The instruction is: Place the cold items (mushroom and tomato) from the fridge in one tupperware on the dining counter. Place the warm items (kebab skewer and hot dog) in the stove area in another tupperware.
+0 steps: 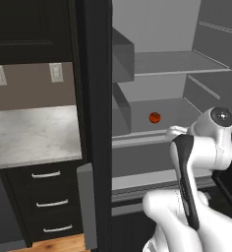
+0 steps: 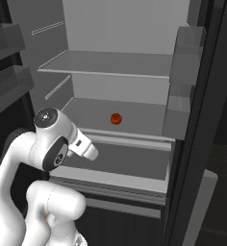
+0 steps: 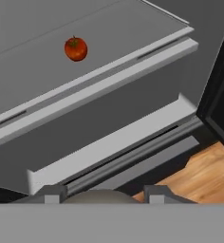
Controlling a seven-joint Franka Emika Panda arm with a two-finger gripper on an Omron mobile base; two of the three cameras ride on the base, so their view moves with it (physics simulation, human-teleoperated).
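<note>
- Nearest the hand camera, a pale brown rounded thing sits between the two dark finger tips of the gripper. By colour and shape it looks like the mushroom, though only its top shows above the grey band.
- The jaws stand partway apart with the rounded thing filling the gap, so I judge they are closed on it and carrying it; the actual contact is hidden.
- The arm is folded back low in front of the open fridge, its hand clear of the shelves. That fits a hand pulled clear of the fridge with a picked item.
- The tomato lies alone on the lower fridge shelf, well apart from the gripper, towards the middle of the shelf and away from the walls.
- It is small, round and red with a green stem, and nothing crowds it, so it should be easy to reach from the front.
- The fridge door stands wide open, its bins swung out to the sides, which leaves the whole interior free to reach.
- The upper shelf holds nothing.
- Beside the fridge a marble counter runs over dark drawers.
- Judged from this, one cold item is in hand and the other is not yet fetched.
</note>
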